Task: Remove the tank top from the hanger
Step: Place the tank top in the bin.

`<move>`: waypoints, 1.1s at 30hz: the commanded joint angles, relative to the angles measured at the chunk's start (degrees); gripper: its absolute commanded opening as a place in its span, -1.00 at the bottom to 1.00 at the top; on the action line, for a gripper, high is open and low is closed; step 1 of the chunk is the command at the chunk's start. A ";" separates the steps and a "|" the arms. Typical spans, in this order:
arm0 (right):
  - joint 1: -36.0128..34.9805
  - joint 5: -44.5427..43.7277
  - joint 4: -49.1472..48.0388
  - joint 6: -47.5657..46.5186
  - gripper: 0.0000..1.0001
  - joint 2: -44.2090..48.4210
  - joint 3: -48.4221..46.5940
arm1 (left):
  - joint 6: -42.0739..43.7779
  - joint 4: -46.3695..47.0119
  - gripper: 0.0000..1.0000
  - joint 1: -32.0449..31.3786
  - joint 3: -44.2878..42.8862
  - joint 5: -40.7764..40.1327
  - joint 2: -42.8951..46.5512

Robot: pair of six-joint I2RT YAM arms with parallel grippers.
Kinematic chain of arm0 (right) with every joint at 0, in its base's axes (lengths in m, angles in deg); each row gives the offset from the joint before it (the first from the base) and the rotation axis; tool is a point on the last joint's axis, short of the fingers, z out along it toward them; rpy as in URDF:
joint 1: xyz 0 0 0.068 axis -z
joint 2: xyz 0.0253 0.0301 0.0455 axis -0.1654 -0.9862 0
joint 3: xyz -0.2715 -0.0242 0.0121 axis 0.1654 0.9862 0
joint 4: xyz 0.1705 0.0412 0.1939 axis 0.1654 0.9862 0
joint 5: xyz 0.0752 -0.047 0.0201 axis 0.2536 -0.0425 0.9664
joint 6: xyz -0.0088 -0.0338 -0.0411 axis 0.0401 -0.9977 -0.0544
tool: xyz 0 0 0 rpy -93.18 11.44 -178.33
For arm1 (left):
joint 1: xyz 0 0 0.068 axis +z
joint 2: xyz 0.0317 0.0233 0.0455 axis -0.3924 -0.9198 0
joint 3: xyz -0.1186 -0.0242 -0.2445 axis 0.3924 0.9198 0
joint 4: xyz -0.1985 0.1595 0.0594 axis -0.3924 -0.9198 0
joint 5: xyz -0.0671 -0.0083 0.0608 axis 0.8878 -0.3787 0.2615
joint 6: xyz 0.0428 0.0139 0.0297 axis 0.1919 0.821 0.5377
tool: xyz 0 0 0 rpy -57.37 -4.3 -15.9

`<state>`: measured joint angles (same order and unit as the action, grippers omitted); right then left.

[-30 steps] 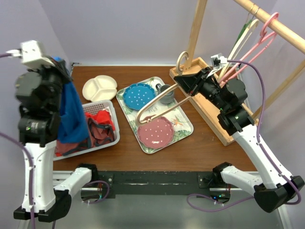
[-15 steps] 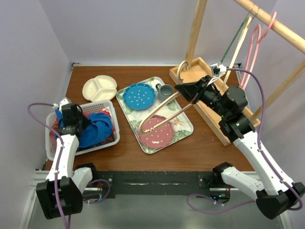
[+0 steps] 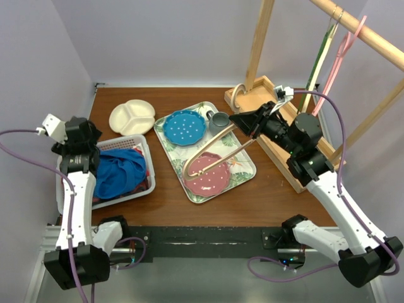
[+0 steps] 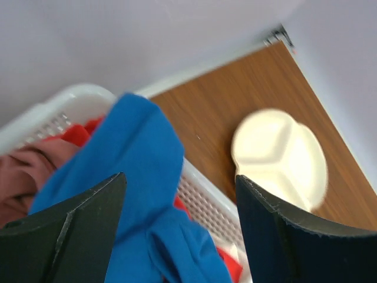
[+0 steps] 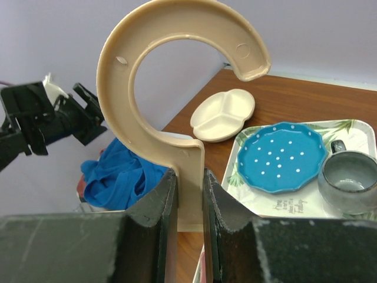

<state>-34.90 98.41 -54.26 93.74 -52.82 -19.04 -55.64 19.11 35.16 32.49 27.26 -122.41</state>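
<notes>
The blue tank top (image 3: pixel 120 173) lies crumpled in the white basket (image 3: pixel 153 169) at the left, on top of red clothes. My left gripper (image 3: pixel 77 136) hovers open just above the basket's far left corner, and nothing sits between its fingers. In the left wrist view the tank top (image 4: pixel 141 177) fills the space below the open gripper (image 4: pixel 179 194). My right gripper (image 3: pixel 252 123) is shut on the neck of the bare beige hanger (image 3: pixel 218 154), whose arms slant down over the tray. The right wrist view shows the hanger's hook (image 5: pixel 171 76) above the shut gripper (image 5: pixel 189 177).
A patterned tray (image 3: pixel 243 177) holds a blue dotted plate (image 3: pixel 185 127), a pink plate (image 3: pixel 205 173) and a grey mug (image 3: pixel 219 120). A white divided plate (image 3: pixel 132 116) lies behind the basket. At the right, a wooden rack (image 3: pixel 262 38) carries pink (image 3: pixel 341 57) and green (image 3: pixel 319 60) hangers.
My left gripper came down from high up, opened and let go of the tank top, which now lies in the basket. The right gripper kept hold of the hanger, moving little.
</notes>
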 commanded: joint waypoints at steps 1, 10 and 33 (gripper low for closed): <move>-0.10 1.17 -2.66 -0.07 -1.00 -0.28 -0.30 | 1.10 -2.15 0.60 0.43 -3.43 -14.00 -6.69; -0.10 1.70 1.38 -1.04 -1.00 -1.69 -3.19 | -3.20 -3.89 0.58 0.95 -8.43 -19.89 -18.28; -0.28 -0.32 2.61 -1.04 -1.00 2.53 -3.29 | 3.21 8.40 -0.25 4.38 -7.22 -11.20 -27.44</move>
<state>-35.01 98.30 -50.85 93.44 -51.35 -20.44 -53.58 21.61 38.89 24.47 15.96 -153.03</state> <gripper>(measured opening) 0.187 0.492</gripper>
